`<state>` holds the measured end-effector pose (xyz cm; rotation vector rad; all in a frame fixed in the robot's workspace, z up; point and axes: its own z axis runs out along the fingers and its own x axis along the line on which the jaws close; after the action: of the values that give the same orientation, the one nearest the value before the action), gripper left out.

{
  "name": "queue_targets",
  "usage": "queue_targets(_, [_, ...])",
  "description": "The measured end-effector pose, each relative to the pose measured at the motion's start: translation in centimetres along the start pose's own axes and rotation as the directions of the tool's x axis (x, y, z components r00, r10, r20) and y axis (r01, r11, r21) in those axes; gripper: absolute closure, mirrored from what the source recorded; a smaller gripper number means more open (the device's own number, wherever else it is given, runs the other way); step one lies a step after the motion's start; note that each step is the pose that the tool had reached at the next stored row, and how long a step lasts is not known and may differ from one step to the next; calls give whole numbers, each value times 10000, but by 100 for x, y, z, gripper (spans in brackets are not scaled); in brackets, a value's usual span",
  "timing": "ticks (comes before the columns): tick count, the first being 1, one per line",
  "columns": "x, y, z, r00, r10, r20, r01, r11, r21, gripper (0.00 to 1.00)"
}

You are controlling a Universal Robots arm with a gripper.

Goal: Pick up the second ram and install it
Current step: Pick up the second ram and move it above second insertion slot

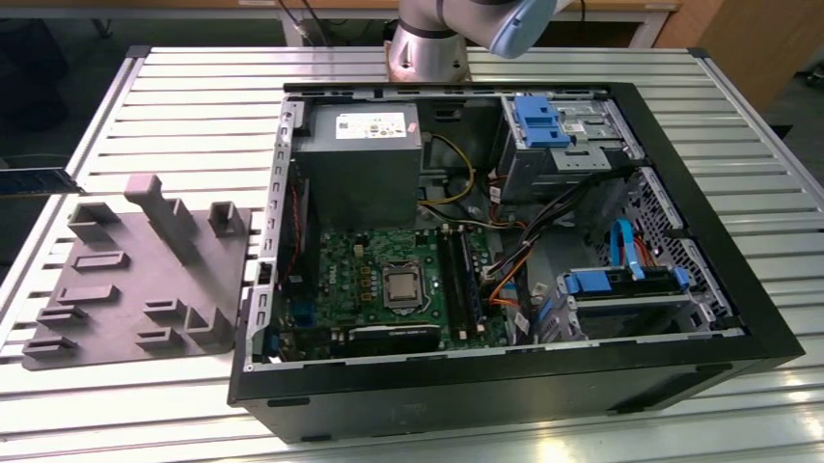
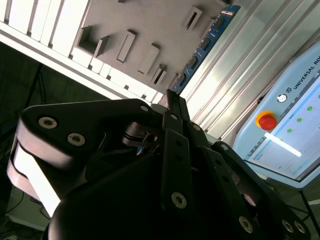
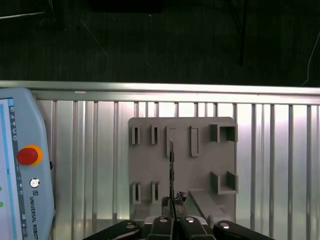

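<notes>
your gripper (image 3: 172, 204) is closed to a thin gap on the second ram (image 3: 171, 170). it pinches the stick by one end, so the rest juts straight out from the fingertips. in the first wrist view you see the board edge-on. in the second wrist view the same stick (image 2: 207, 50) shows its face, a dark board with a row of chips, running out from the gripper (image 2: 172, 97).

the ram hangs over the grey fixture tray (image 3: 150, 175). its free end lines up with a different part of the tray in the first wrist view than in the second wrist view, so i judge it to be clear of the tray, not seated in a pocket. the teach pendant (image 3: 30, 210) lies on the slatted table (image 3: 85, 160) beside the tray.

so the pick looks done and the install is not. in the exterior view the tray (image 1: 123, 289) sits on the exterior view's left, apart from the open computer case (image 1: 515, 391) on the right. the stick is over the tray, not at the motherboard (image 1: 347, 260) with its long black slots (image 1: 460, 280). whether a slot already carries a stick, i cannot tell.
</notes>
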<state>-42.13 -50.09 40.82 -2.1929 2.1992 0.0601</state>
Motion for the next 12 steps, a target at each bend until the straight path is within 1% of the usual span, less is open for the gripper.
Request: queue_targets(12, [-1,-80,0,10000,1,0,-1,10000,0,88])
